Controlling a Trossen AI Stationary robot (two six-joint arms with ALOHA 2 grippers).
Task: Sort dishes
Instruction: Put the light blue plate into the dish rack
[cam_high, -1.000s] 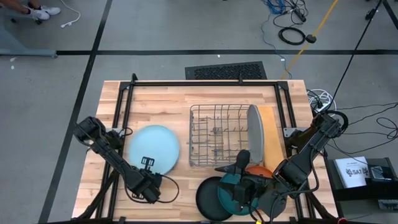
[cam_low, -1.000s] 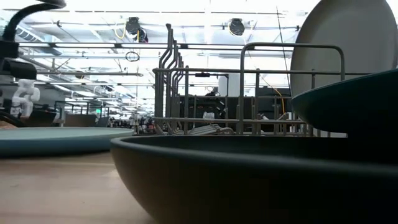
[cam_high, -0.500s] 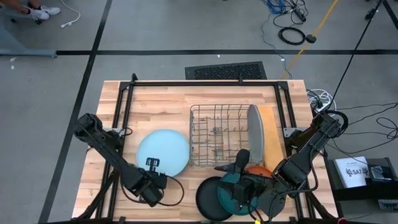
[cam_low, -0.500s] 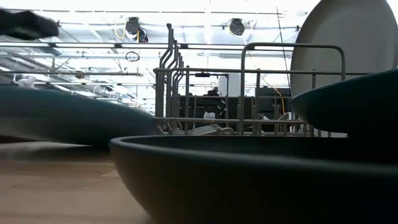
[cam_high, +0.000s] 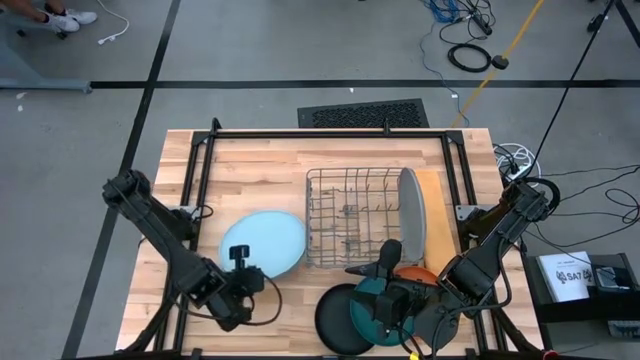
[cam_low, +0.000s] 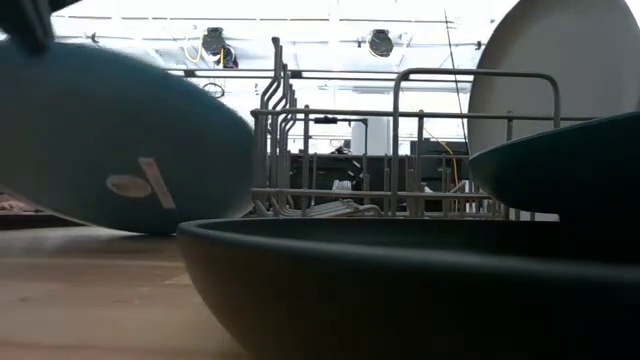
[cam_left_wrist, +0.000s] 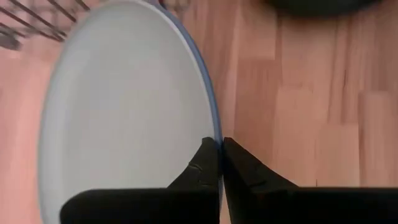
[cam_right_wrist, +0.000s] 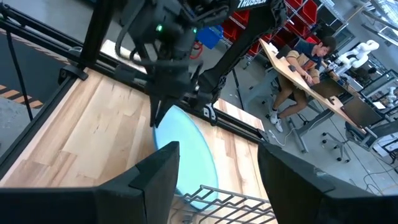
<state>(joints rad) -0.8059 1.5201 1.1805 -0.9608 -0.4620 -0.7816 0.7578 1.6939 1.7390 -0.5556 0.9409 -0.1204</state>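
The left gripper (cam_high: 238, 262) stood shut tight on the rim of the pale blue plate (cam_high: 264, 245), which was lifted and tilted off the wooden table (cam_high: 260, 160), just beside the near left corner of the wire rack (cam_high: 350, 215). The left wrist view showed the two fingers (cam_left_wrist: 205, 163) pinching only the plate's thin edge. The right gripper (cam_high: 392, 303) waited part open and held nothing, hovering over the dark teal plate (cam_high: 372, 312) at the table's near edge. The grey plate (cam_high: 410, 222) stood upright in the rack's right end. The black plate (cam_high: 333, 318) lay touching the teal one, and the orange plate (cam_high: 414, 273) was partly hidden under the right arm. No medium blue plate could be made out. Risk, as a judgement: a narrow rim grip on a broad tilted plate could let it swing or slip, dropping it onto the table or knocking the rack wires; a poorly lined-up entry could catch the plate on a wire. Writing: the plate's underside carried a small round mark and a strip label (cam_low: 142, 183), unreadable; white lettering on the far arm in the right wrist view was partly cut off but read TROSSEN. A person (cam_right_wrist: 303, 59) sat at a desk beyond the table.
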